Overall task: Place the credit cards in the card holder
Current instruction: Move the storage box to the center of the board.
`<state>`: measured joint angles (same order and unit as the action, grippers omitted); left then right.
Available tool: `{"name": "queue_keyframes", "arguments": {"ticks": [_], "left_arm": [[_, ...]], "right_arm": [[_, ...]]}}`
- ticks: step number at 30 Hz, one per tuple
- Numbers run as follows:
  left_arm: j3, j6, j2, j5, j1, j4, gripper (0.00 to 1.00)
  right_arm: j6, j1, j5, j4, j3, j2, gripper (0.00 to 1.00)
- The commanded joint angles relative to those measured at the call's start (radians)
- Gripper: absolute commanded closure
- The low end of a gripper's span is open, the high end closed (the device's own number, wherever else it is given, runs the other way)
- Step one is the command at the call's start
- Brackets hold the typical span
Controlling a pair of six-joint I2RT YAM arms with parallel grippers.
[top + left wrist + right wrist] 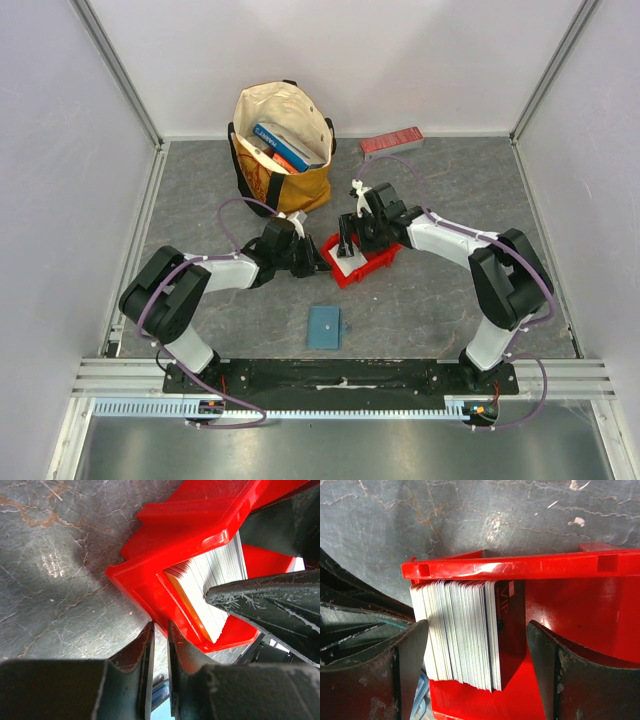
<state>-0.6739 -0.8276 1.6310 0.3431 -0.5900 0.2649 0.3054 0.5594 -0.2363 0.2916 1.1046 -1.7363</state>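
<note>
The credit cards (462, 630) stand on edge as a thick white stack in a red bin (530, 567), with a brown card marked VIP (512, 625) at one end. My right gripper (475, 630) is open astride the stack. One finger touches the white end. The other stands apart from the brown card. My left gripper (160, 627) is nearly closed, its tips pinching the rim at the red bin's (150, 580) corner. In the top view the teal card holder (325, 326) lies closed on the table, in front of the red bin (375, 262) and away from both grippers.
A tan tote bag (283, 145) holding books stands behind the left arm. A long red box (391, 142) lies at the back wall. White walls close in the table on three sides.
</note>
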Motion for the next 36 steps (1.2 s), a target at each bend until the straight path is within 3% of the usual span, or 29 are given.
{"name": "queue_keyframes", "arguments": {"ticks": [1, 19, 36], "left_arm": [[-0.027, 0.008, 0.013, 0.031, 0.002, 0.016, 0.79], [-0.05, 0.024, 0.006, 0.036, -0.001, -0.013, 0.8], [-0.064, 0.024, 0.02, 0.046, 0.002, -0.016, 0.81]], "right_arm": [[-0.023, -0.016, -0.107, -0.045, -0.011, -0.008, 0.14], [-0.005, -0.039, -0.158, -0.055, -0.043, 0.052, 0.26], [0.0, -0.053, -0.169, -0.054, -0.046, 0.072, 0.45]]}}
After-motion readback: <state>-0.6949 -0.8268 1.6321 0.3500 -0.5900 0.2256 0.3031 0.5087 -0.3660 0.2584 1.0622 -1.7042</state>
